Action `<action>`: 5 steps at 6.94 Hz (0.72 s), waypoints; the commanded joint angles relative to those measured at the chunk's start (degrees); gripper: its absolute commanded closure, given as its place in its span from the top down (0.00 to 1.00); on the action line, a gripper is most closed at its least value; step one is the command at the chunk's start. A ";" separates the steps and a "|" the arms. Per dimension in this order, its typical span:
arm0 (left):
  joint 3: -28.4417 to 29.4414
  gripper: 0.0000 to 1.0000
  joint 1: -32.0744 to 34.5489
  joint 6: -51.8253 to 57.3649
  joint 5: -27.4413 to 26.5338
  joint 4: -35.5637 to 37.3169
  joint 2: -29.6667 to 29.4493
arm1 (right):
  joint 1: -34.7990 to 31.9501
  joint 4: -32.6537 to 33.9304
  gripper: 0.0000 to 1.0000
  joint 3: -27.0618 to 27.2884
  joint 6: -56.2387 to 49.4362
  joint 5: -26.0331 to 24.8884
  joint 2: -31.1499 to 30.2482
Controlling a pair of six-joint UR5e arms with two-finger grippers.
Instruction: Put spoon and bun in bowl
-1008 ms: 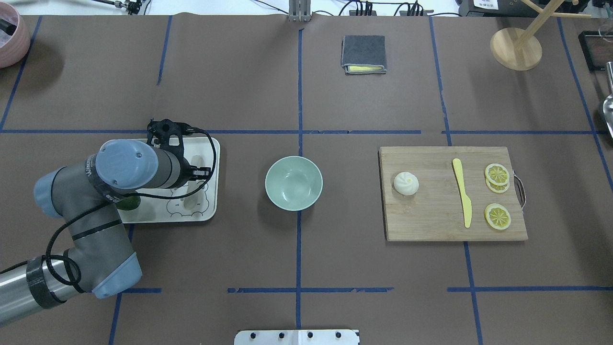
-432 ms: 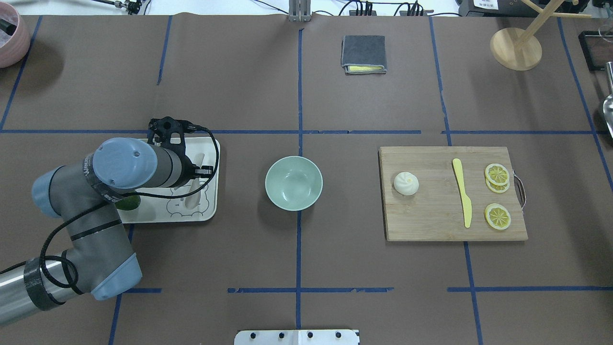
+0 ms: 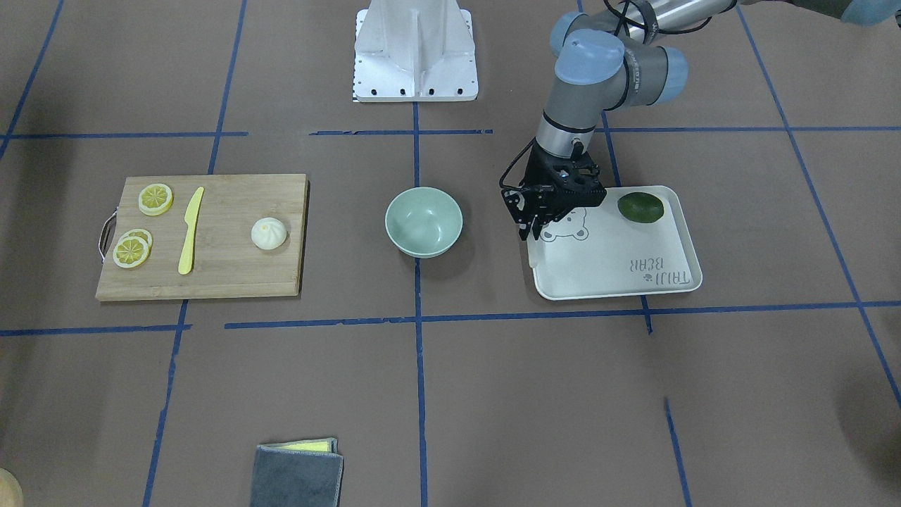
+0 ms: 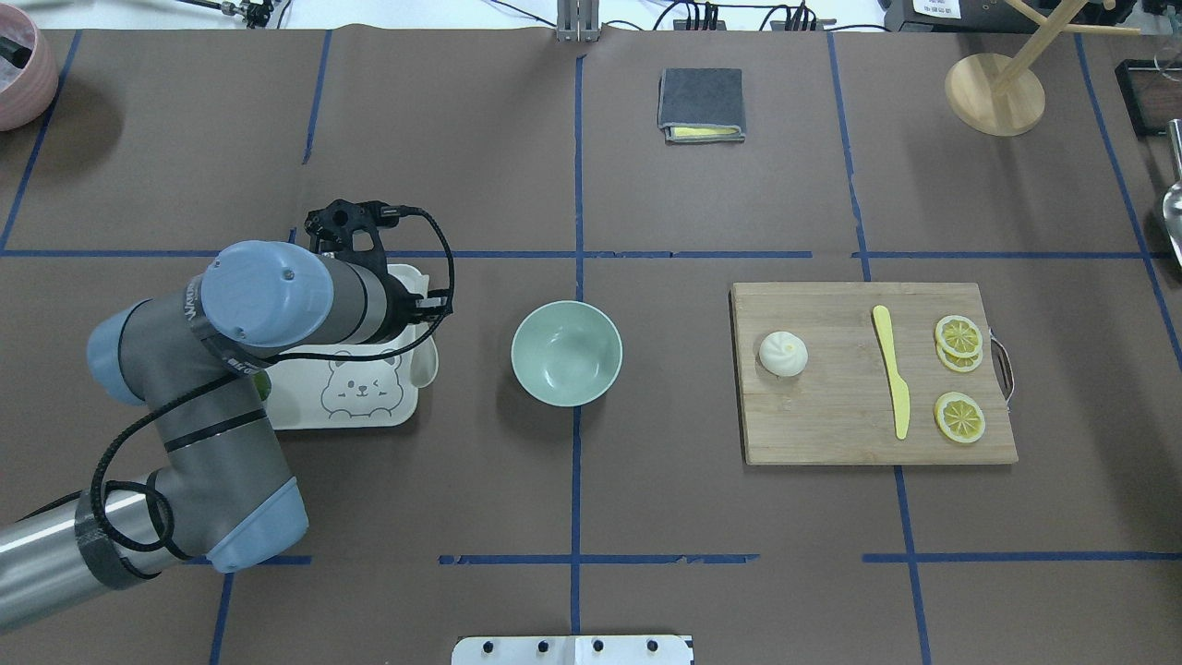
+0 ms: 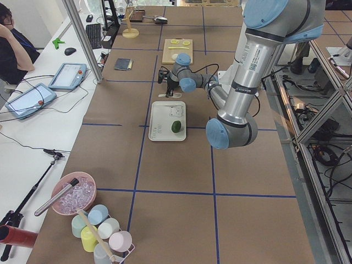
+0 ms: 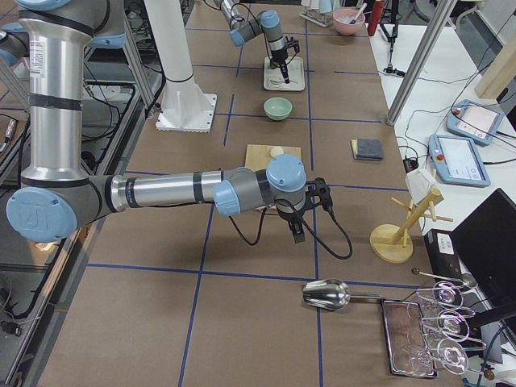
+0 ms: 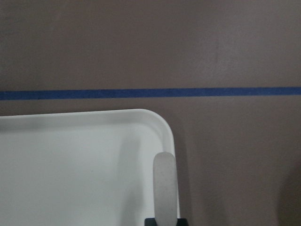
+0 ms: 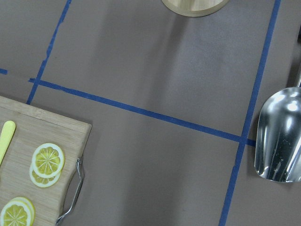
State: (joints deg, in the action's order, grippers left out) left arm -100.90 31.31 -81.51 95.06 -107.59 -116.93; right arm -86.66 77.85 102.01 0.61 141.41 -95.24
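Spoon (image 7: 164, 181) seemed to be the first of the two things being dealt with. The left gripper (image 3: 531, 232) was clamped on it near the middle. In the wrist view its pale length stuck out from between the fingertips, over a corner of the white tray (image 4: 295, 392). From overhead, its rounded end showed just past the tray's edge on the side nearer the bowl (image 4: 566, 356). Whether it hung clear of the tray's rim could not be told.

The bowl stood empty, near the tray but apart from it. The bun (image 4: 783, 354) lay on the wooden board (image 4: 831, 429), well apart on the bowl's other side, with a yellow knife (image 4: 891, 369) and lemon slices (image 4: 959, 417) beside it. The right gripper (image 6: 296, 232) showed only in a side view, off the board's handle end, and it was open.

The step in hand looked like carrying the spoon, with nothing yet in the bowl. The next move would call for a short sideways carry until the spoon hung over the bowl's mouth. The grip should then be let go low enough that the long spoon would settle inside instead of tipping over the rim.
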 commanded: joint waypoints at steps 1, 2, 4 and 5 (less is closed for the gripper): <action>3.66 0.00 -0.72 -11.70 -2.32 10.41 -10.44 | 0.00 0.03 1.00 0.03 0.00 0.01 -0.03; 5.78 0.00 -2.55 -14.53 -2.95 12.65 -14.08 | 0.00 0.03 1.00 0.03 0.00 0.01 -0.03; 11.05 0.00 -5.55 -17.63 -5.23 12.58 -18.32 | 0.00 0.03 1.00 0.03 0.09 0.01 -0.12; 11.08 0.08 -6.43 -17.46 -5.32 12.50 -18.25 | 0.00 0.03 1.00 -0.05 0.09 0.01 -0.12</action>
State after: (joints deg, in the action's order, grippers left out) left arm -91.01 26.08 -98.41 90.19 -95.16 -134.29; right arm -86.66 77.87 102.03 0.67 141.42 -95.33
